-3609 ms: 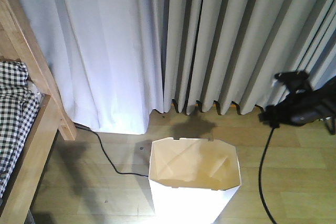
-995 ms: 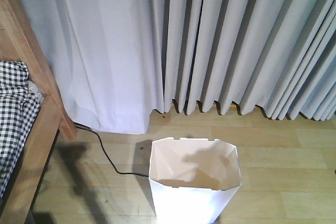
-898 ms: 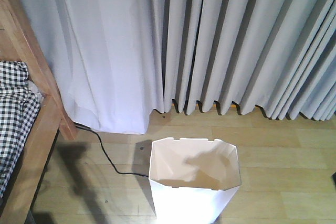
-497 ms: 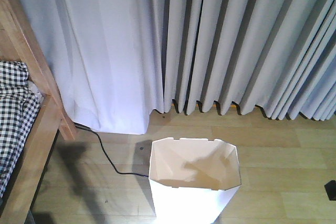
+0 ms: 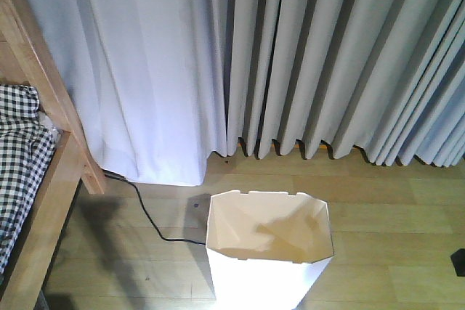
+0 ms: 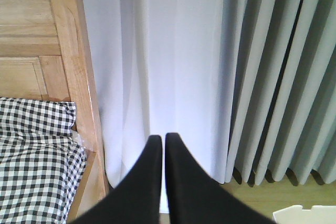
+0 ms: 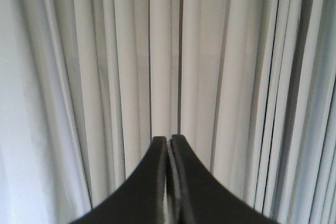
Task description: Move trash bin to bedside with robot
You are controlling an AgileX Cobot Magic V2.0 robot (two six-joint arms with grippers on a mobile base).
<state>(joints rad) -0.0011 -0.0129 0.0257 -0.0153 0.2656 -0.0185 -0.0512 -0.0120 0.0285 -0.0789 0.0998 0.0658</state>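
Fingers of the left gripper (image 6: 162,139) are pressed together, nothing held; the right gripper (image 7: 169,140) likewise. Trash bin (image 5: 269,252) stands unheld on the floor, below-right of the left gripper, apart from the bedside (image 5: 45,201); arms judged parked.

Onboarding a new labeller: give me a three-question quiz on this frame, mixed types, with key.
1. True or false: the trash bin stands upright on the wooden floor, apart from the bed frame.
2. What lies on the floor between bed frame and bin?
A. a black cable
B. a shoe
C. a towel
3. Fill in: the left gripper and right gripper both have their jaws ____.

Key: 1 true; 2 A; 3 shut, holding nothing.
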